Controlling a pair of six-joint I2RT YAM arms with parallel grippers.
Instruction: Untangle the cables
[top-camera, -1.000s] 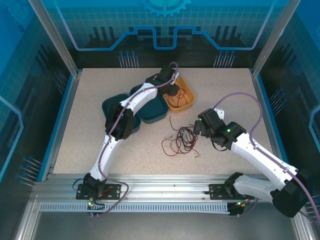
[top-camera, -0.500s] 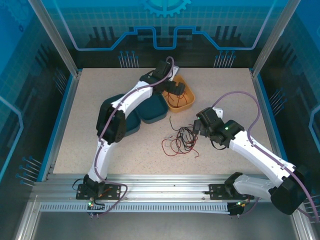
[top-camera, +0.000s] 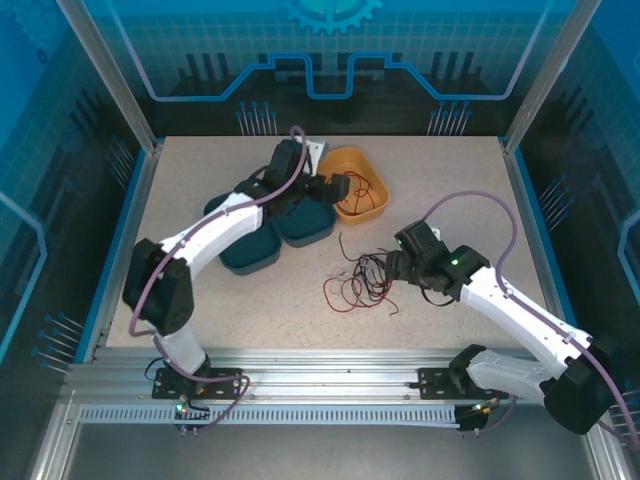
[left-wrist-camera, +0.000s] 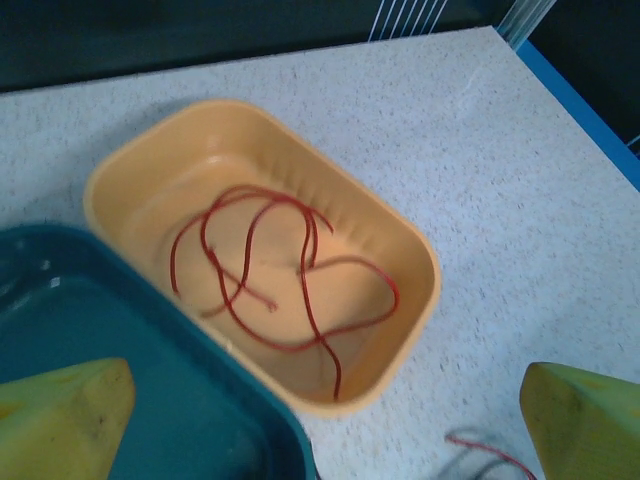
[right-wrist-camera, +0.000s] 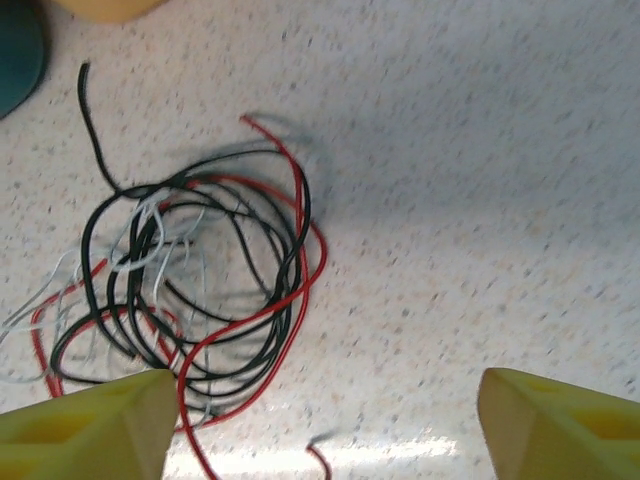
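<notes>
Here we see the cables (top-camera: 362, 278) lying as a loose tangle on the bench (top-camera: 200, 170), near its middle and just in front of the trays. From the right wrist we make out black, red and whitish strands (right-wrist-camera: 200, 290) looped through one another. One black end trails out toward the upper left, and a short red end lies apart by the lower edge.

The right fingers (top-camera: 392, 264) hover just beside the tangle, on its right. In the wrist view their yellow tips (right-wrist-camera: 90, 420) stand wide apart with nothing between them. One tip sits at the tangle's lower edge, and we cannot tell whether it touches.

Two red cables lie by themselves in the orange tray (left-wrist-camera: 420, 260), curled loosely on the tray floor. From above we find this tray (top-camera: 365, 152) at the far side of the bench with the red cables (top-camera: 365, 188) inside it.

Two teal trays (top-camera: 255, 250) sit side by side to its left, the nearer one (left-wrist-camera: 100, 330) touching the orange rim. The left fingers (top-camera: 336, 187) hang over that meeting of rims. They are spread wide (left-wrist-camera: 60, 420) and hold nothing.
</notes>
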